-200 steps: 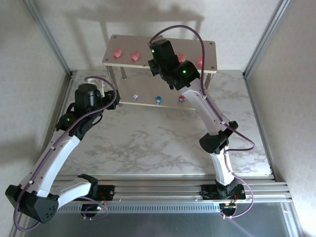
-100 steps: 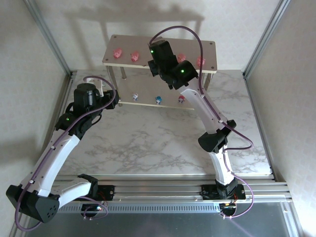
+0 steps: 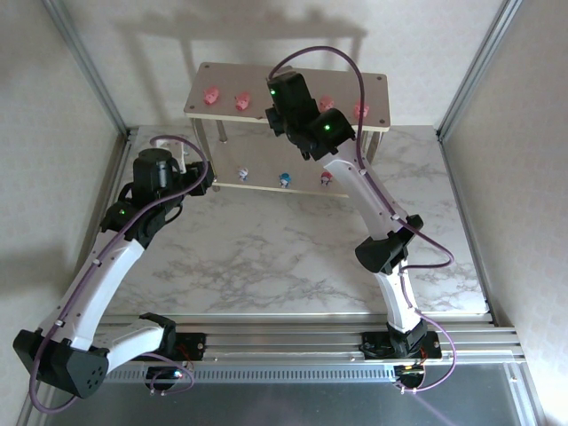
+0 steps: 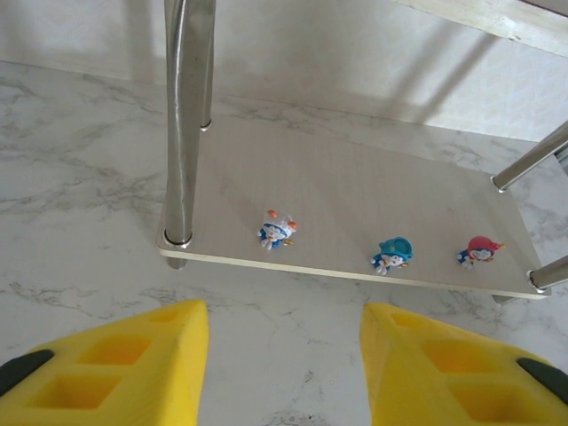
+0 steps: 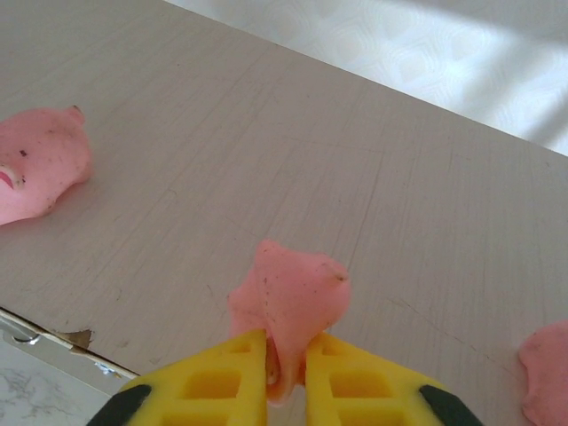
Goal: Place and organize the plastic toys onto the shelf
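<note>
On the top board of the shelf (image 3: 240, 78): pink pig (image 5: 293, 297) pinched in the right gripper (image 5: 286, 355)

From the right wrist: closed narrow on the pink pig, yellow fingers (image 5: 222, 377) pressed to both its sides. Lower part of the toy hidden between them, so cannot tell whether resting on the wood or just clear of it. At the left, another pig (image 5: 35, 173), cut off by the picture's edge. In the lower right corner, a pink scrap (image 5: 546, 373) of one more toy, mostly out of frame. Near the bottom left, a chipped board edge (image 5: 75, 337).

From above: claw tips hidden under the wrist and arm, mid-board. Left of the arm, a leftmost pig (image 3: 211, 95) and a next pig (image 3: 241, 102); right of it, a half-covered pig (image 3: 326, 104) and a rightmost pig (image 3: 359, 111). All too small for detail.

On the lower tier, from the left wrist: an orange-marked figurine (image 4: 277, 231), a blue-capped figurine (image 4: 391, 254) and a red-capped figurine (image 4: 479, 252), in a row near the front edge, well apart from one another. Faces too small to read. Silver leg (image 4: 182, 115) at the near left corner, top cut off.

In front of the shelf, over the marble table (image 4: 80, 169): left gripper (image 4: 282, 311) about half open, nothing between its fingers, bodies cut off by the bottom edge
</note>
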